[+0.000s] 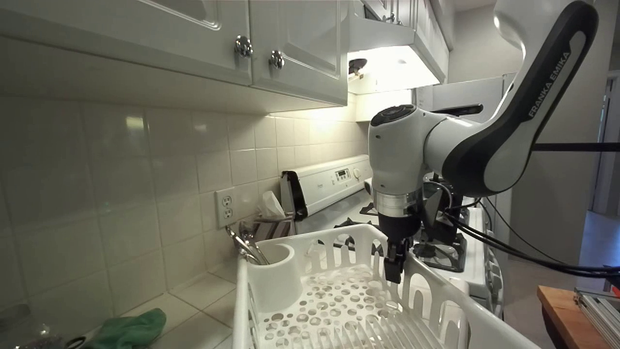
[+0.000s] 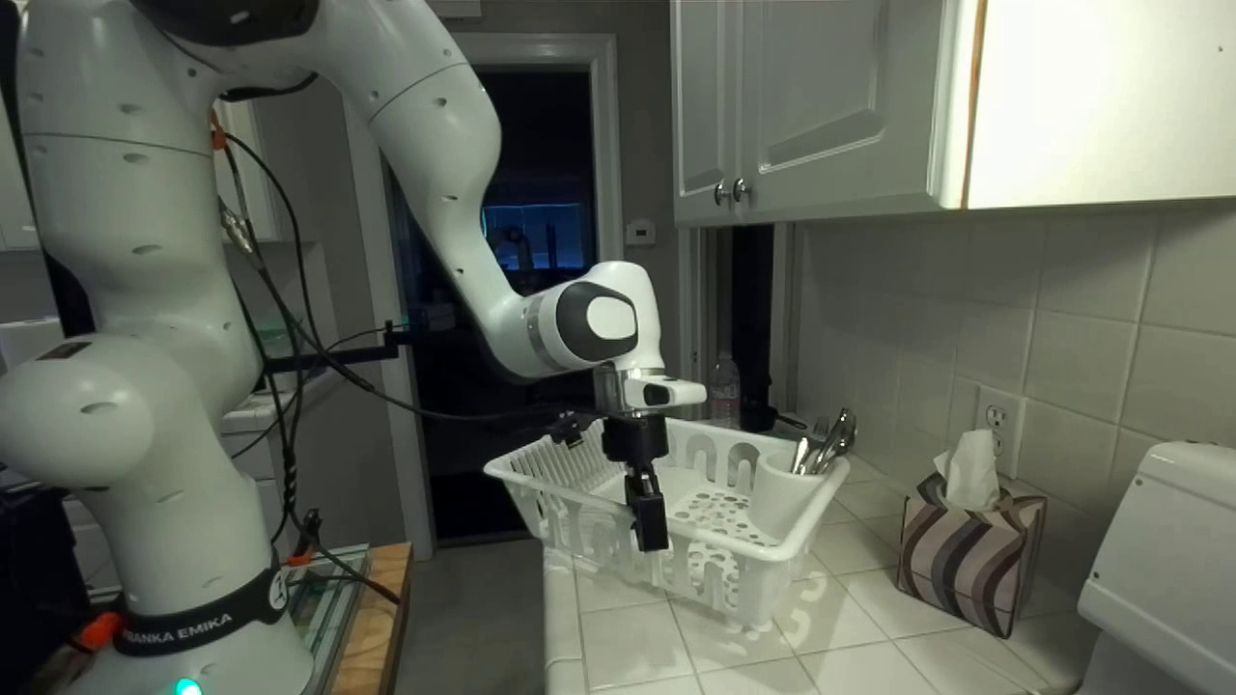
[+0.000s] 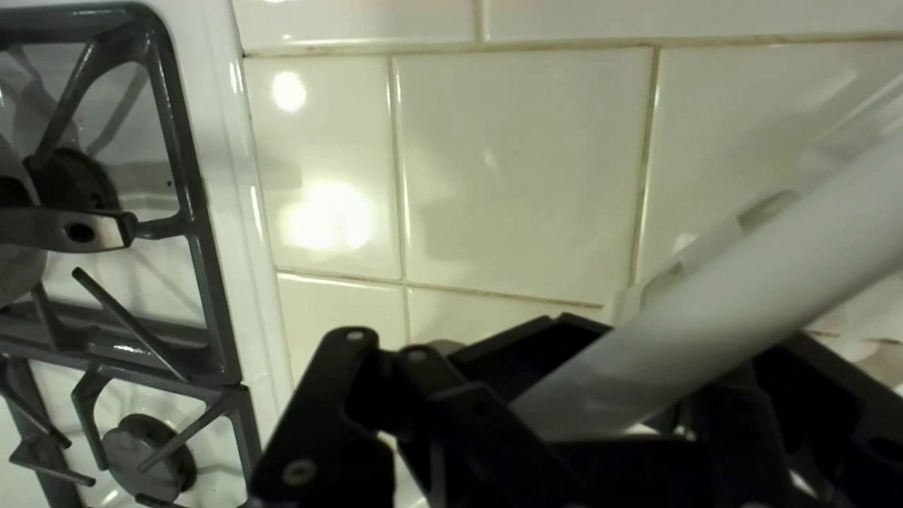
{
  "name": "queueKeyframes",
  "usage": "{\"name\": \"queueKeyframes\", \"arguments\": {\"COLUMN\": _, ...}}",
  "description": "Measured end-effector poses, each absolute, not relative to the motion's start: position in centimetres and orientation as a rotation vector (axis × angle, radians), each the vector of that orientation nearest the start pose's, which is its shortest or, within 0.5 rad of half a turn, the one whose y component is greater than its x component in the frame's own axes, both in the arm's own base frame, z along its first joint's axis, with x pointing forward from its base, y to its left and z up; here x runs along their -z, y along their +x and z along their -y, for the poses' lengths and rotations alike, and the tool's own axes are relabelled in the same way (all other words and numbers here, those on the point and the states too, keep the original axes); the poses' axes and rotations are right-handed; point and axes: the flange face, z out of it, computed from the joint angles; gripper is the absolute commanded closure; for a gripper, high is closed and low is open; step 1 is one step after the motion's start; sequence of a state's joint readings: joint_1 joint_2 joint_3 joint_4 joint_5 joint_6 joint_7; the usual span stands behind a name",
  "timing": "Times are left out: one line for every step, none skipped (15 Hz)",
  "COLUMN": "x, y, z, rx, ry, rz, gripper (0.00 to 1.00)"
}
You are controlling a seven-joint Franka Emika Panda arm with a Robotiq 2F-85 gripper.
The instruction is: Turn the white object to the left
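White plastic dish rack (image 2: 719, 539), rectangular, with slotted sides and a perforated floor, standing right way up on a white-tiled worktop (image 2: 628, 632). A round utensil cup (image 1: 276, 283) fills the rack corner nearest the tiled wall (image 1: 116, 194) and the stove (image 1: 319, 186); shiny metal utensils (image 2: 821, 449) lean in it. Plate prongs (image 1: 382, 332) stand toward the opposite end of the rack.

The robot's black end effector (image 1: 396, 266) points down over the rack's long rim (image 1: 450, 292), across from the cup. One finger (image 1: 393, 272) is inside the rim and the other finger (image 2: 651, 526) outside; the wrist view shows the rim between them as a blurred white bar. Whether they squeeze it or only stand around it, I cannot tell. The white robot arm (image 2: 454, 174) rises above the rack.

Near the cup end of the rack stands a striped tissue box (image 2: 970, 569) with a white tissue (image 2: 970, 473) poking out. Farther from that end is the white stove, its dark grates (image 3: 211, 310) showing in the wrist view. On the rack's wall side, a green cloth (image 1: 131, 329) lies apart from it. White cabinets (image 1: 310, 43) hang higher than the rack, along the wall.
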State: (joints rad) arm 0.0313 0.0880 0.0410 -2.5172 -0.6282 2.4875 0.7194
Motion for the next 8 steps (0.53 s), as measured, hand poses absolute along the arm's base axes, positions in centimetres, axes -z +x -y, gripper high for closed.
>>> {"name": "queueKeyframes", "arguments": {"x": -23.5, "y": 45.2, "z": -3.4, "rx": 0.064, "ry": -3.507, "rz": -0.182, "gripper": 1.00}}
{"name": "queueKeyframes", "arguments": {"x": -23.4, "y": 45.4, "z": -3.3, "rx": 0.077, "ry": -3.515, "rz": -0.157, "gripper": 1.00}}
{"name": "queueKeyframes", "arguments": {"x": -23.3, "y": 45.7, "z": -3.1, "rx": 0.095, "ry": -3.520, "rz": -0.131, "gripper": 1.00}}
{"name": "queueKeyframes", "arguments": {"x": -23.2, "y": 45.9, "z": -2.8, "rx": 0.114, "ry": -3.524, "rz": -0.108, "gripper": 1.00}}
{"name": "queueKeyframes", "arguments": {"x": -23.2, "y": 46.2, "z": -2.6, "rx": 0.134, "ry": -3.527, "rz": -0.085, "gripper": 1.00}}
{"name": "queueKeyframes", "arguments": {"x": -23.1, "y": 46.4, "z": -2.3, "rx": 0.155, "ry": -3.528, "rz": -0.064, "gripper": 1.00}}
{"name": "queueKeyframes", "arguments": {"x": -23.0, "y": 46.6, "z": -2.1, "rx": 0.173, "ry": -3.530, "rz": -0.043, "gripper": 1.00}}
{"name": "queueKeyframes", "arguments": {"x": -22.9, "y": 46.8, "z": -1.9, "rx": 0.190, "ry": -3.529, "rz": -0.025, "gripper": 1.00}}
